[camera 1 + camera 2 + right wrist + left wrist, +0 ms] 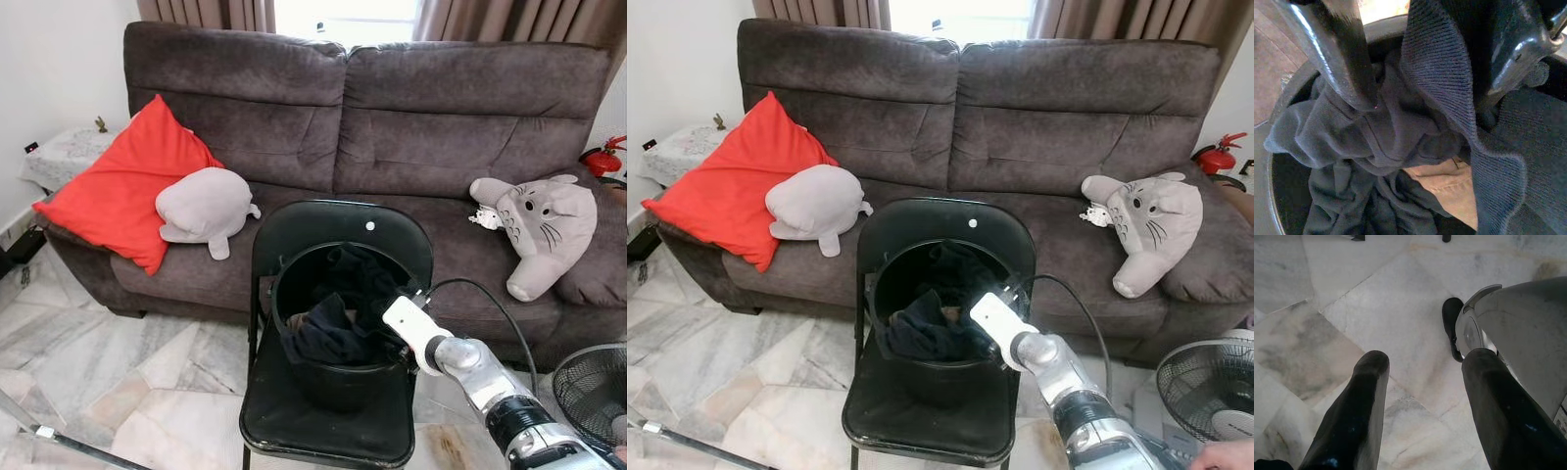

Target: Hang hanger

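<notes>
A black bucket [338, 377] stands on the seat of a black folding chair [294, 426] set in front of a dark brown sofa [411, 127]; the bucket holds a heap of dark clothes [328, 333], with a tan piece [1449, 183] showing beneath them in the right wrist view. The right arm reaches in from the lower right, its white wrist at the bucket's near rim, and the right gripper [1425, 98] is down among the clothes; its two black fingers [1337, 54] stand moderately apart with a fold of dark ribbed knit fabric [1449, 88] running between them, though whether they actually clamp the fabric cannot be told. No hanger can be made out in the bucket or elsewhere; if one lies under the clothes, it is hidden. The left gripper [1422, 382] hangs low over the marble floor [1376, 308], its fingers wide apart and holding nothing, beside the robot's own grey leg and black foot [1452, 328]. On the sofa lie a red cushion [122, 191] and a grey plush seal [201, 206] at the left, touching each other, and a grey plush cat-like toy [539, 225] at the right; a floor fan [593, 387] stands at the lower right edge; a red fire extinguisher [602, 157] sits beyond the sofa's right arm.
</notes>
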Motion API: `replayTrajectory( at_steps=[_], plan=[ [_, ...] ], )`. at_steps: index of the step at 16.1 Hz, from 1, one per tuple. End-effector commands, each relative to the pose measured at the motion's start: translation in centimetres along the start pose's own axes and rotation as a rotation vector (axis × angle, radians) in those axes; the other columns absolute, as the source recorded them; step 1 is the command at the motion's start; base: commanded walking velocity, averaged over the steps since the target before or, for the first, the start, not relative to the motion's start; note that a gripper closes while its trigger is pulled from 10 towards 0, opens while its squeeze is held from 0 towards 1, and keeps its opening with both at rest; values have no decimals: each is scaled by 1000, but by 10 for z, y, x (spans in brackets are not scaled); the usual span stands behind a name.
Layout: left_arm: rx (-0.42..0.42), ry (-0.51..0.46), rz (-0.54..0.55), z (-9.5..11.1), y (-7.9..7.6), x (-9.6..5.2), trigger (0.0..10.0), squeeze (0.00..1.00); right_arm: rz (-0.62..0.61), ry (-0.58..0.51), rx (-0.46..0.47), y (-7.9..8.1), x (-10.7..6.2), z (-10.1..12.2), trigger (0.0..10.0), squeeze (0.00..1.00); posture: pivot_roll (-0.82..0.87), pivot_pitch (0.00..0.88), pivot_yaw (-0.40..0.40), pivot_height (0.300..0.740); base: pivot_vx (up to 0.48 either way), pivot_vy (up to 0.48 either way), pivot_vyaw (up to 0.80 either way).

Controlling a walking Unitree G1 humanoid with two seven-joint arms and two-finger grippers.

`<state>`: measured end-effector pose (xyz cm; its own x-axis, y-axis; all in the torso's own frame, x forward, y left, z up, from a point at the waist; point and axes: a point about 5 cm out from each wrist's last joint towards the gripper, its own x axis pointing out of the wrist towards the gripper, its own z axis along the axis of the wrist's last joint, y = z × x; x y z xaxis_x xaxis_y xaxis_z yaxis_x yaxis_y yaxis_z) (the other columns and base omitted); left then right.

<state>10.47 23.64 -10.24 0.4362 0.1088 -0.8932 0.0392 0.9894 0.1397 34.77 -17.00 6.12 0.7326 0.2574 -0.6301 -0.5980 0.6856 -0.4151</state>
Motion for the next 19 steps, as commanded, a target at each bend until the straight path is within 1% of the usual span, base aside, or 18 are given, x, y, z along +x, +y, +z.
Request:
replayTrajectory(
  at_steps=[1,2,3,4,9,19],
  plan=[
    [4,8,3,-2,2,0,10000,0,-15,13,-9,-5,-1,1,10000,0,60,0,28,740,0,0,0],
    [4,8,3,-2,2,-1,10000,0,-16,16,-19,-4,0,0,10000,0,60,0,28,740,0,0,0],
    [5,8,3,-2,2,-1,10000,0,-11,9,-29,-4,0,1,196,0,59,0,29,740,0,0,0],
    [6,8,2,-2,2,-1,10000,0,2,-4,-41,-1,1,4,0,0,60,0,28,740,0,0,0],
    [4,9,1,-2,2,-1,10000,0,13,-10,-54,0,2,8,0,0,64,0,25,740,0,0,0],
    [6,9,-5,-2,1,0,10000,0,-11,6,-20,-2,2,4,0,0,62,0,24,740,0,0,0]
  ],
)
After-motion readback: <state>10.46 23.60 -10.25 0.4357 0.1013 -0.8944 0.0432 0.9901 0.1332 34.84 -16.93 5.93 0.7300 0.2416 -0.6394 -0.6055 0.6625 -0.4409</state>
